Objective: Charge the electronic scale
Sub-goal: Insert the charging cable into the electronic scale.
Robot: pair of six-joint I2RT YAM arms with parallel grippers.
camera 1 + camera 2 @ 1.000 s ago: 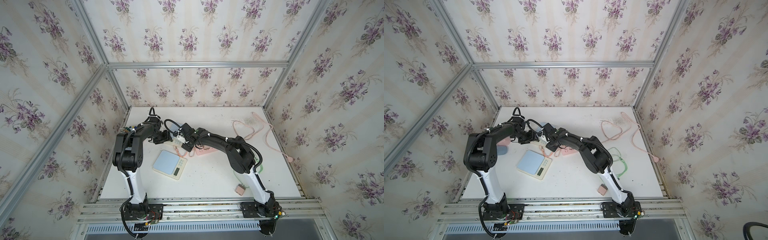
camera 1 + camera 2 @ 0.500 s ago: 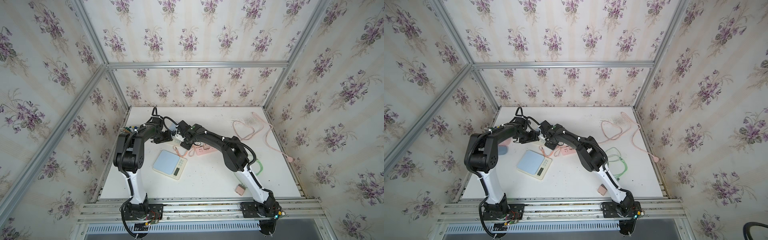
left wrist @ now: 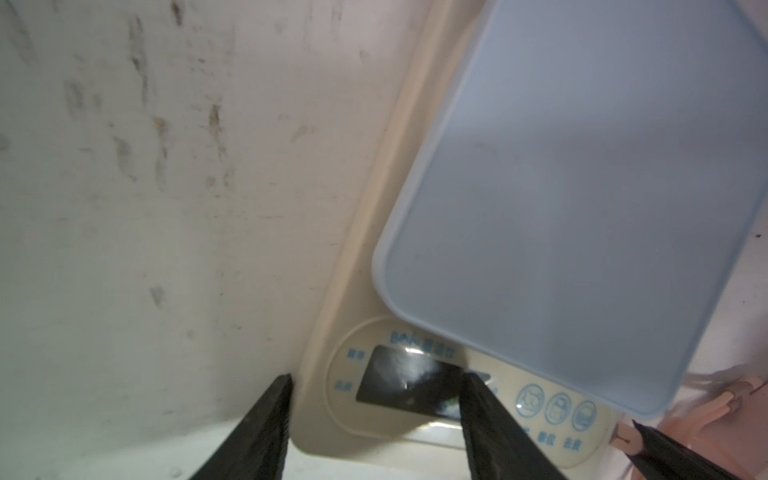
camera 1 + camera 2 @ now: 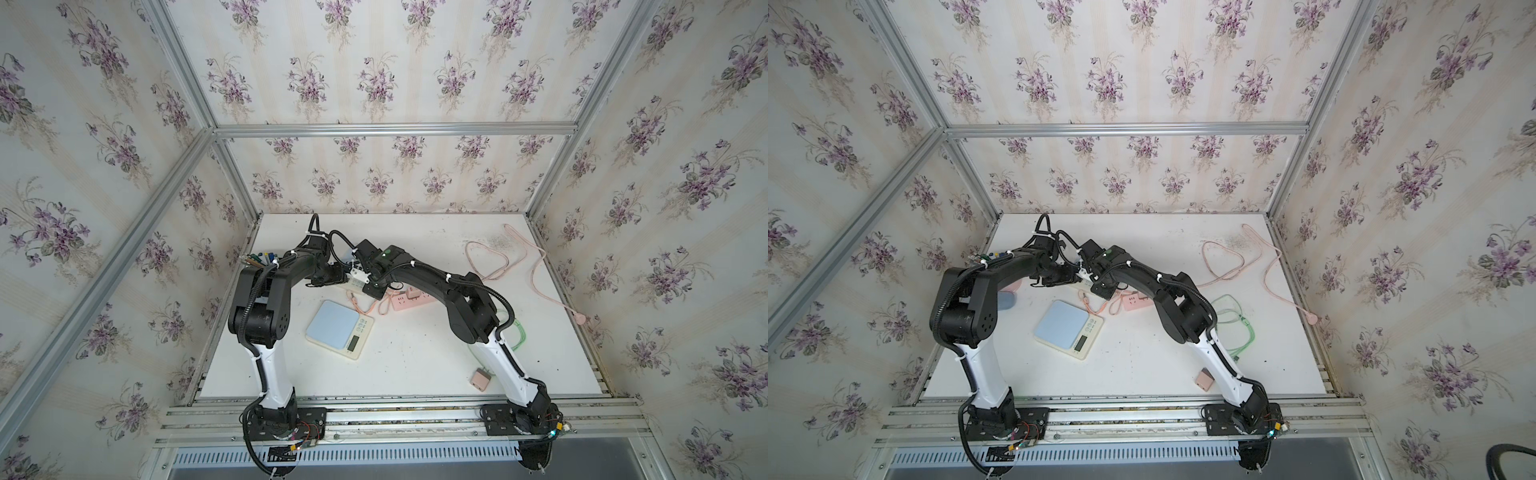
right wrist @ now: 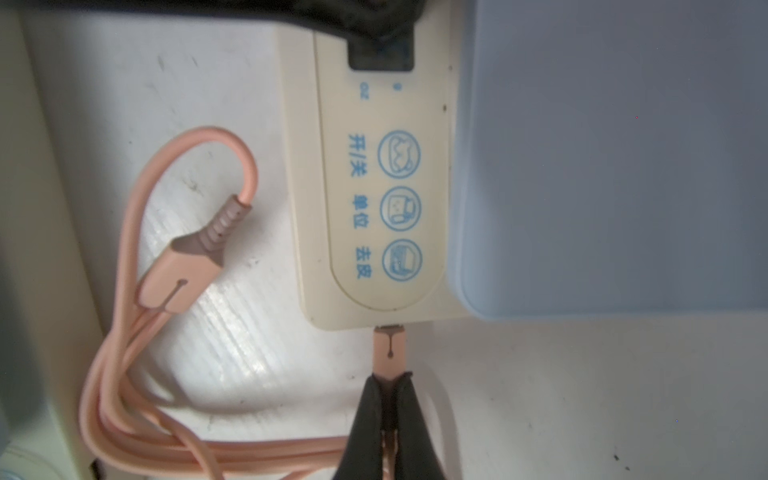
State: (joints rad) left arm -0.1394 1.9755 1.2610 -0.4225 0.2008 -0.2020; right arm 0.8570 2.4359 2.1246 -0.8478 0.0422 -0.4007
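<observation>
Right wrist view: the right hand (image 5: 390, 380) pinches the pink connector (image 5: 388, 349), fingertips pressed onto its shell.
Connector heading: its long axis is in line with the hand, with the metal tip at the side edge of the scale (image 5: 386, 199), just past the button strip; how deep it sits I cannot tell.
Left hand (image 3: 376, 378): spread, one finger over the scale's display and one over bare tabletop (image 4: 415, 365) beside its edge; contact unclear.
Scale position: left of centre in both top views, between the two arms.
Scale axis: skewed, with the blue plate toward the back and the control strip toward the front.
Crowded edge: in front and to the right of the scale, loops of cable (image 5: 124, 299) and the power strip (image 4: 409, 301) lie just beside it.
Open room: bare tabletop runs from the scale to the back wall; the adapter (image 4: 480, 379) and green cable (image 4: 1251, 334) lie well apart to the right.
</observation>
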